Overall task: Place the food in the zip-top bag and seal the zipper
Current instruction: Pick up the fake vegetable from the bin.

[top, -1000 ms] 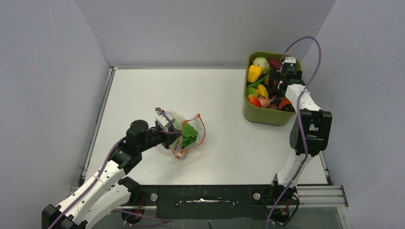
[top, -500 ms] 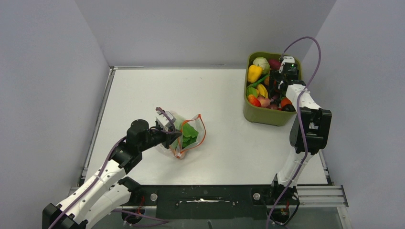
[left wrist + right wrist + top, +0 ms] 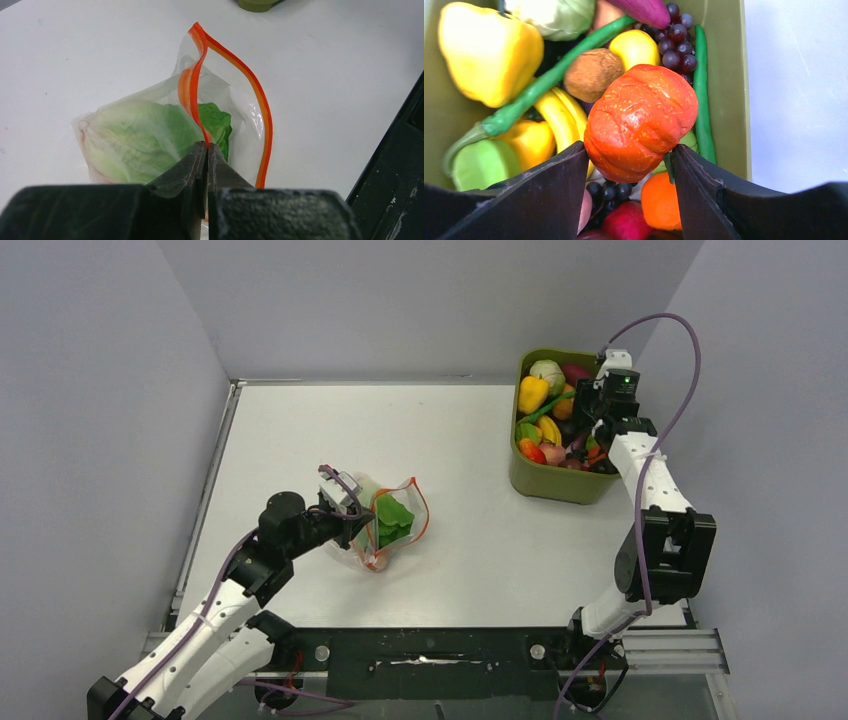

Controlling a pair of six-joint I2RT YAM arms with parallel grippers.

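Note:
The clear zip-top bag [image 3: 400, 535] lies mid-table with a green leafy vegetable [image 3: 140, 140] inside. My left gripper [image 3: 206, 145] is shut on the near side of the orange-red zipper [image 3: 260, 105], and the bag's mouth gapes open. In the top view the left gripper [image 3: 362, 525] sits at the bag's left edge. My right gripper [image 3: 629, 147] is over the tub, its fingers [image 3: 559, 190] closed against an orange pumpkin [image 3: 641, 120]. More food lies below it: a yellow pepper [image 3: 489, 50], bananas, grapes and a long green bean.
The olive-green tub [image 3: 550, 480] stands at the table's back right, packed with toy produce. The right arm's purple cable [image 3: 680, 360] loops above it. Grey walls close in on three sides. A black rail [image 3: 430, 650] runs along the near edge.
The right gripper's jaws have closed in on the orange pumpkin, and the right arm's elbow has swung out to the right. The left gripper stays clamped on the zipper, barely shifted.

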